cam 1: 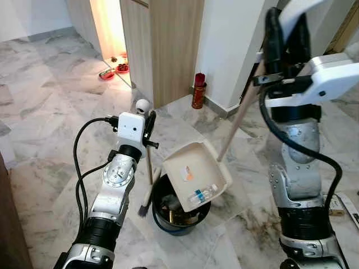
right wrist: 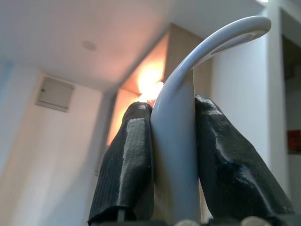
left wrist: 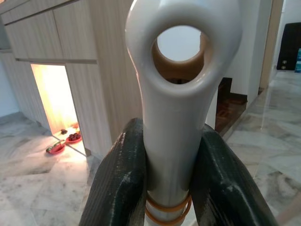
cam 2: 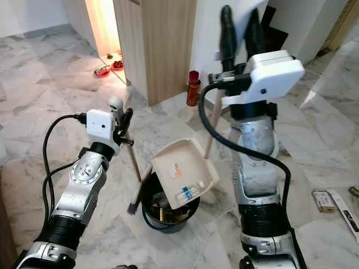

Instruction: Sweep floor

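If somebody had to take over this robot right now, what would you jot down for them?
Left gripper: shut on the broom handle, broom held upright beside the bin.
Right gripper: shut on the dustpan handle, raised high.
Dustpan is tilted over the black bin; a small bottle and bits of litter lie in the pan, not yet dropped.
Done: sweepings gathered and brought to the bin.
Left: probably tip further until the pan empties, then put the tools away.

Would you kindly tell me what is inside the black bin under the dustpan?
In the bin, brownish rubbish shows at the bottom, but I cannot tell what it is. The tilted dustpan, with a small clear bottle still lying in it, covers the bin's far side.
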You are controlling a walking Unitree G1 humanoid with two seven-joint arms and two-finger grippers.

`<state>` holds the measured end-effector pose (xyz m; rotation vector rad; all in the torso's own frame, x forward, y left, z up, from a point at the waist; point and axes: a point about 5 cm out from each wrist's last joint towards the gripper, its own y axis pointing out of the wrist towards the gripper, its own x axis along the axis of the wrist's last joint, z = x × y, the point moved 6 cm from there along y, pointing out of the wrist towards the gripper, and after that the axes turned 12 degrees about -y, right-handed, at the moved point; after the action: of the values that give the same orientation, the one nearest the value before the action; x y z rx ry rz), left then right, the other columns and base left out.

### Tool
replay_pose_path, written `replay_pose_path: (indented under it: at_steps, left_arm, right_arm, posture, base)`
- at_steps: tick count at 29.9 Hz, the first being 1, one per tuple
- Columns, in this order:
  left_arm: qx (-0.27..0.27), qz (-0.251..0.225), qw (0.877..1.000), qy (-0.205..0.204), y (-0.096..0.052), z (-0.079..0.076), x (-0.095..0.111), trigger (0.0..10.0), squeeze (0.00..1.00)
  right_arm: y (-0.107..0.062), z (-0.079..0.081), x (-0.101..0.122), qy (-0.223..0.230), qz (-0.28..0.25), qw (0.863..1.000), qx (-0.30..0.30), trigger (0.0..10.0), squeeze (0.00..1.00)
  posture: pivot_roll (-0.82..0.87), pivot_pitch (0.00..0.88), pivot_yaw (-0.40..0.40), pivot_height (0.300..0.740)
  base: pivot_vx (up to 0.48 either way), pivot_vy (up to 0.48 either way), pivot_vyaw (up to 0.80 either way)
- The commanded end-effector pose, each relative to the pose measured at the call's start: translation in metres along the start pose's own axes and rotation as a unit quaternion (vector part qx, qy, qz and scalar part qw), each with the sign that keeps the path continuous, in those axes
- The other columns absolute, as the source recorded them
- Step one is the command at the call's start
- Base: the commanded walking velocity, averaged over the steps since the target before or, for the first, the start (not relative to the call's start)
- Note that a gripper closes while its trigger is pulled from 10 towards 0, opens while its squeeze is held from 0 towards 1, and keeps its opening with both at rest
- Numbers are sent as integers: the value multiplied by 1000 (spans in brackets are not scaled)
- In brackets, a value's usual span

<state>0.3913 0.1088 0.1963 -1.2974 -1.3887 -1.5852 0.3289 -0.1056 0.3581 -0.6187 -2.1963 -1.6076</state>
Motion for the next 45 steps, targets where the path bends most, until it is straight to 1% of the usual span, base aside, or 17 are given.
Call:
replay_pose_path:
  at_steps: [1, 7, 16, 22, 25, 28, 31, 34, 45]
  left_arm:
    - [-7, -30, 1000, 4, 1, -2, 15, 10000, 0]
    - [-9, -32, 999, 3, 1, -3, 16, 10000, 0]
    - [-11, -32, 999, 2, 1, -4, 16, 10000, 0]
    - [-11, -32, 999, 1, 1, -4, 16, 10000, 0]
    - [-12, -32, 999, 1, 1, -4, 16, 10000, 0]
    - [-12, -32, 999, 1, 1, -4, 16, 10000, 0]
    - [-12, -32, 999, 1, 1, -4, 16, 10000, 0]
    - [-12, -32, 999, 0, 2, -4, 17, 10000, 0]
    - [-11, -32, 999, 1, 2, -3, 17, 10000, 0]
  right_arm:
    - [10, -2, 36, 2, -77, 997, -1, 10000, 0]
    - [13, 11, 52, 22, -110, 993, 22, 10000, 0]
    - [10, 31, 69, 12, -142, 988, 66, 10000, 0]
    - [8, 35, 77, 6, -158, 984, 77, 10000, 0]
    - [5, 45, 83, -7, -172, 980, 102, 10000, 0]
    - [5, 47, 86, 0, -176, 978, 108, 10000, 0]
    - [4, 52, 93, -5, -188, 975, 119, 10000, 0]
    - [4, 53, 94, -6, -191, 974, 121, 10000, 0]
    - [2, 57, 99, -30, -203, 970, 132, 10000, 0]
  posture:
    - [157, 78, -85, 740]
    - [156, 78, -83, 740]
    - [154, 78, -84, 740]
    - [154, 78, -82, 740]
    - [153, 78, -81, 740]
    - [153, 78, -81, 740]
    - [150, 78, -82, 740]
    - [152, 78, -82, 740]
    - [153, 83, -82, 740]
  base:
    - [0, 0, 0]
    - [0, 0, 0]
    - [0, 0, 0]
    - [0, 0, 0]
    - [0, 0, 0]
    - [0, 0, 0]
    - [0, 0, 0]
    - [0, 0, 0]
    - [0, 0, 0]
